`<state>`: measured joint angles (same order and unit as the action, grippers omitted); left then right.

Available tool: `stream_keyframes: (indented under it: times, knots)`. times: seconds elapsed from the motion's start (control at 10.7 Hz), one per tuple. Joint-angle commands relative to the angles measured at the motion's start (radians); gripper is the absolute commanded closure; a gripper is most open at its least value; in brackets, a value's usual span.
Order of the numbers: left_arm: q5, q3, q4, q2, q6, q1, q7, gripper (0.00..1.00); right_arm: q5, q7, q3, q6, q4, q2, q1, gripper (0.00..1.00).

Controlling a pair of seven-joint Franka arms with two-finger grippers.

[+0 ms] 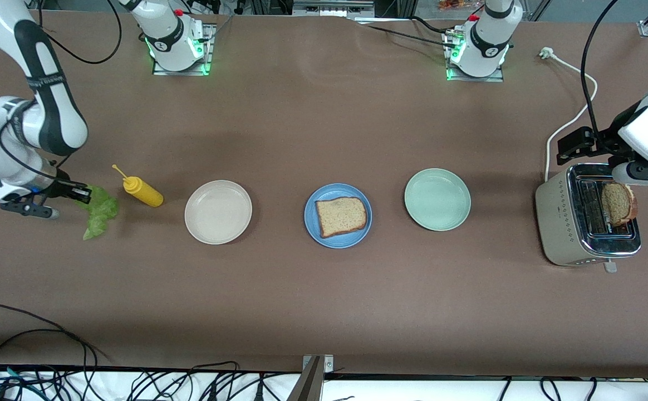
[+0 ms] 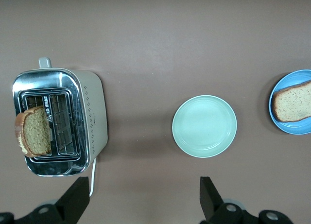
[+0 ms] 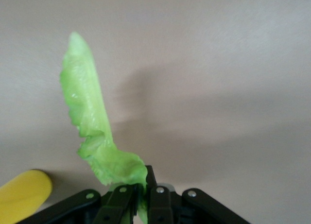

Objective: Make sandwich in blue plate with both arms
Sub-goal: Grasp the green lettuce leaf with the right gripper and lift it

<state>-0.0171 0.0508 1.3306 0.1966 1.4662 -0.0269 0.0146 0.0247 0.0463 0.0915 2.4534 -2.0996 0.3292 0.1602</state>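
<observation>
The blue plate (image 1: 338,240) sits mid-table with one brown bread slice (image 1: 341,215) lying flat on it. A second bread slice (image 1: 618,203) stands up out of the toaster (image 1: 563,223) at the left arm's end of the table. My right gripper (image 1: 82,195) is low at the right arm's end, shut on one end of the ruffled green lettuce leaf (image 1: 98,214). The right wrist view shows the lettuce (image 3: 92,122) pinched between the closed fingers of that gripper (image 3: 144,192). My left gripper (image 2: 143,197) hangs open and holds nothing, above the table beside the toaster (image 2: 92,117).
A yellow squeeze bottle (image 1: 141,191) lies beside the lettuce. A cream plate (image 1: 218,211) sits between bottle and blue plate. A pale green plate (image 1: 437,199) sits between blue plate and toaster. The toaster's white power cable (image 1: 580,111) runs toward the left arm's base.
</observation>
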Motion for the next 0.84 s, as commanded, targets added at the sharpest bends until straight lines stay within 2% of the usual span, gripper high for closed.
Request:
stream_keyframes:
  times: [0.0,0.19,0.47,0.56,0.65,0.74]
  knots:
    - [0.031,-0.008,0.079,-0.078,-0.01,0.001,-0.025,0.0,0.014,0.006,-0.007,-0.112,0.029,-0.116,0.018,1.0]
    - [0.029,-0.009,0.087,-0.078,-0.01,0.007,-0.025,0.0,0.014,-0.003,-0.007,-0.175,0.058,-0.172,0.018,1.0]
    - [0.029,-0.009,0.214,-0.161,0.052,0.01,-0.027,0.0,0.012,-0.006,-0.009,-0.368,0.151,-0.263,0.016,1.0]
    - [0.029,-0.011,0.22,-0.166,0.06,0.012,-0.072,0.0,0.011,-0.029,-0.012,-0.426,0.189,-0.283,0.016,1.0]
    - [0.029,-0.022,0.22,-0.164,0.06,0.013,-0.097,0.0,0.009,-0.093,-0.03,-0.471,0.22,-0.295,0.016,1.0]
    - [0.031,-0.025,0.219,-0.164,0.06,0.013,-0.097,0.0,0.011,-0.165,-0.079,-0.499,0.24,-0.306,0.016,1.0]
